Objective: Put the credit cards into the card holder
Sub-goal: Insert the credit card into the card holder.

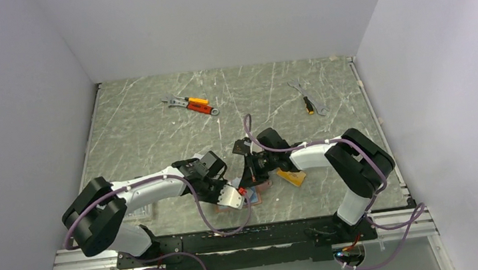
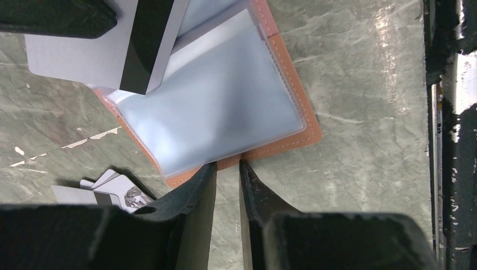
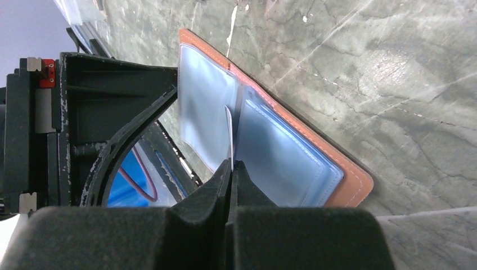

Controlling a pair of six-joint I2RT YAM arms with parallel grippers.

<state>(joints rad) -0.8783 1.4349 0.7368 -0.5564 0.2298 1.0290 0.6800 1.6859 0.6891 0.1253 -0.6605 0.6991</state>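
Note:
The card holder (image 3: 354, 185) lies open on the table, with reddish-brown leather edges and clear plastic sleeves (image 2: 225, 107). My right gripper (image 3: 230, 166) is shut on the silver-grey card with a dark stripe (image 2: 73, 56). It holds the card on edge (image 3: 229, 132) over the holder's middle fold. My left gripper (image 2: 228, 166) has its jaws a narrow gap apart, with the tips on the holder's near leather edge. An orange-gold card (image 1: 292, 177) lies to the right of the holder (image 1: 262, 186). The other cards are hidden or unclear.
A pale printed card-like piece (image 2: 107, 188) lies beside my left finger. Orange-handled tools (image 1: 191, 105) and a small wrench (image 1: 310, 101) lie at the back of the table. The frame rail (image 2: 453, 135) runs along the near edge.

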